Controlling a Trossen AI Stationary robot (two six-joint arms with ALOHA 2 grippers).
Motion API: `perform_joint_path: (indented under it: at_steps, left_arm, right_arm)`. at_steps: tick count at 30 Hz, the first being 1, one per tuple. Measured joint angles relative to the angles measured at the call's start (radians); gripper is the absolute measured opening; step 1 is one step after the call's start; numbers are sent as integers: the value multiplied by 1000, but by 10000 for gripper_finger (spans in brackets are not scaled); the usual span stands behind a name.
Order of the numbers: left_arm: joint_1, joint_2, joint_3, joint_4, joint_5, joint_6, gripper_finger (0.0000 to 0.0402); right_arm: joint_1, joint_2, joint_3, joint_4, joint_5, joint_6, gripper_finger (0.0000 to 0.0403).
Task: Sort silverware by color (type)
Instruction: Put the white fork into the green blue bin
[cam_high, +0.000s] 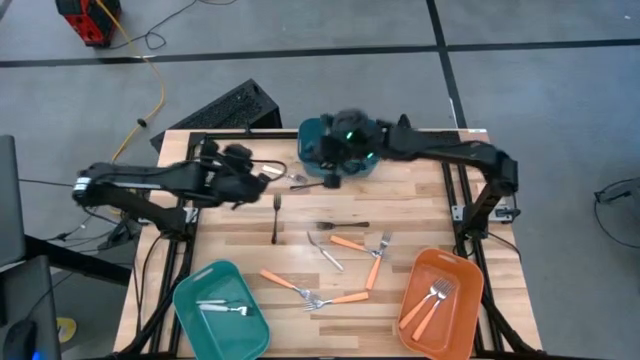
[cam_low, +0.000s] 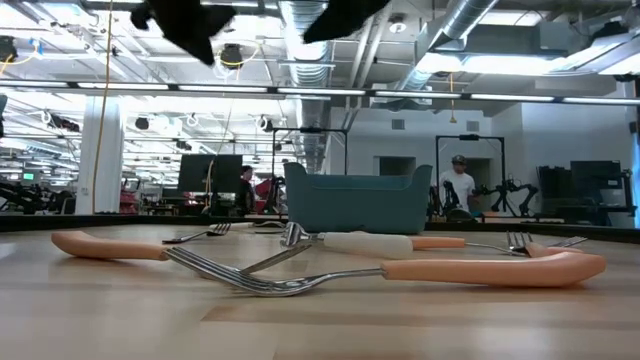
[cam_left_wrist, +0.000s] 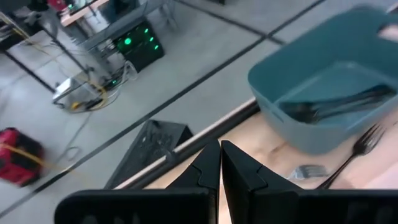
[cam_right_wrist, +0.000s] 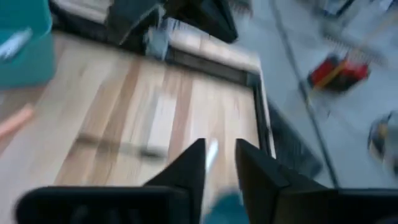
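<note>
Orange forks (cam_high: 430, 298) lie in orange bin (cam_high: 462, 318); left fingers (cam_left_wrist: 220, 167) clenched, right fingers' state unclear.

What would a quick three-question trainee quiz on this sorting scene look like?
1. True or false: the orange bin holds all-silver forks only.
2. Which bin is the right gripper nearest? A: the orange bin. B: the dark blue bin at the table's far edge. C: neither, it is off the table.
3. Fill in: the left gripper has its fingers ___.

Key
1. False: it holds orange-handled forks.
2. B.
3. Shut.
</note>
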Motion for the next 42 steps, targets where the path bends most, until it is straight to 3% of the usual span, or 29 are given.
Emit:
perform_joint_path:
  at_steps: [5,12,18,30,42]
  left_arm:
    - [-36,-112,0,-14,-1,1,0]
    - [-79,-148,-1,-30,-27,3,0]
    - [-93,-113,0,-33,-50,-9,0]
    - [-93,-78,-2,-36,-63,-8,0]
    - [-93,-78,-1,-36,-64,-10,0]
  right_arm:
    - [28,95,-152,362,16,45,18]
    - [44,341,-140,502,173,93,22]
    - [66,507,-63,413,476,42,15]
    - [77,673,164,176,563,25,15]
    - [62,674,176,139,556,20,15]
